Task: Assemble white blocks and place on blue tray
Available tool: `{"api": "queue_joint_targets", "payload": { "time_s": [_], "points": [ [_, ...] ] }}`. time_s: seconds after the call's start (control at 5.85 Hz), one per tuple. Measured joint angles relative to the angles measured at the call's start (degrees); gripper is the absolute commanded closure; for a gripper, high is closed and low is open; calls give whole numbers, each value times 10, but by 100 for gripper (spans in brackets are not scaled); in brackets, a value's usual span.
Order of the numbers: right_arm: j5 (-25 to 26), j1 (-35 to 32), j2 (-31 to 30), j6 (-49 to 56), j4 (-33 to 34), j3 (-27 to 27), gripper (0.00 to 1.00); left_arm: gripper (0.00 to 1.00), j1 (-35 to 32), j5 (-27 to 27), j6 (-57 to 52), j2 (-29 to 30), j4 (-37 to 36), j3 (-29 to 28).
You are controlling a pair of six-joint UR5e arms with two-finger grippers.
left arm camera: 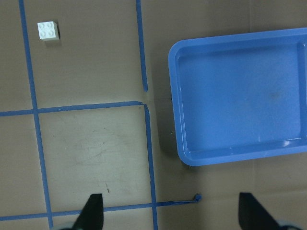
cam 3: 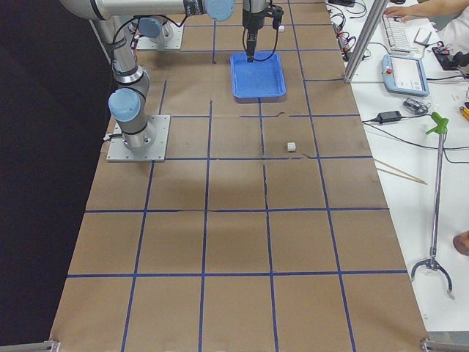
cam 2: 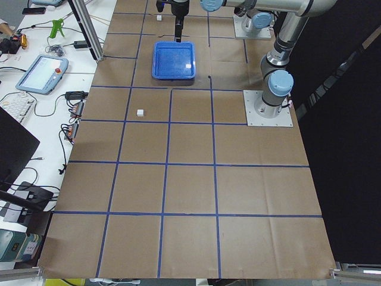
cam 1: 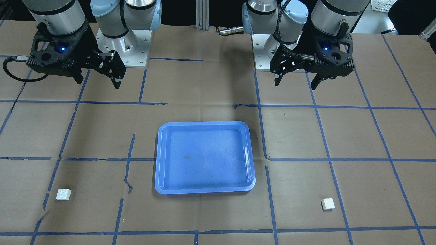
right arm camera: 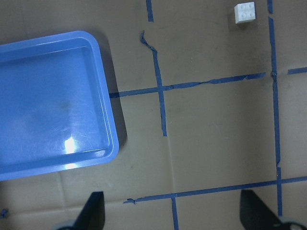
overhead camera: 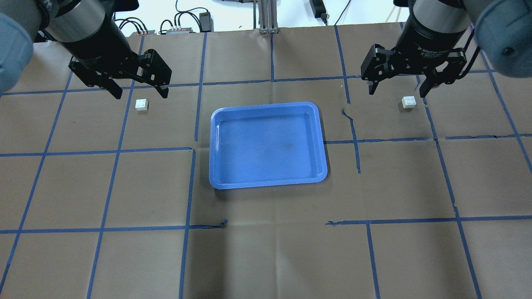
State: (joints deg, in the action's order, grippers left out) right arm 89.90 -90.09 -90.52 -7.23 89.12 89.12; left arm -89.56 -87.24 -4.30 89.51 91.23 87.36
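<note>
The blue tray (cam 1: 204, 158) lies empty at the table's middle (overhead camera: 268, 145). One white block (overhead camera: 141, 104) sits on the table on my left side, also in the front view (cam 1: 328, 203) and the left wrist view (left arm camera: 48, 31). The other white block (overhead camera: 409, 102) sits on my right side (cam 1: 63, 194), also in the right wrist view (right arm camera: 245, 12). My left gripper (overhead camera: 139, 92) is open and empty, raised above the table near the left block (cam 1: 296, 80). My right gripper (overhead camera: 397, 90) is open and empty, raised near the right block (cam 1: 98, 81).
The table is brown paper with a blue tape grid. The two arm bases (cam 1: 122, 51) (cam 1: 265, 58) stand at my edge. An aluminium post (overhead camera: 266, 16) rises at the far edge. Benches with devices and cables (cam 2: 41, 71) (cam 3: 403, 66) run beyond the far edge.
</note>
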Motion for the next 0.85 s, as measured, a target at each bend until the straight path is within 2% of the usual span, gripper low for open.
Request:
{"api": "queue_joint_targets", "payload": {
  "time_s": [0.85],
  "points": [
    [0, 0, 0, 2, 1, 0, 0, 1, 0, 4, 6, 8, -3, -7]
  ]
}}
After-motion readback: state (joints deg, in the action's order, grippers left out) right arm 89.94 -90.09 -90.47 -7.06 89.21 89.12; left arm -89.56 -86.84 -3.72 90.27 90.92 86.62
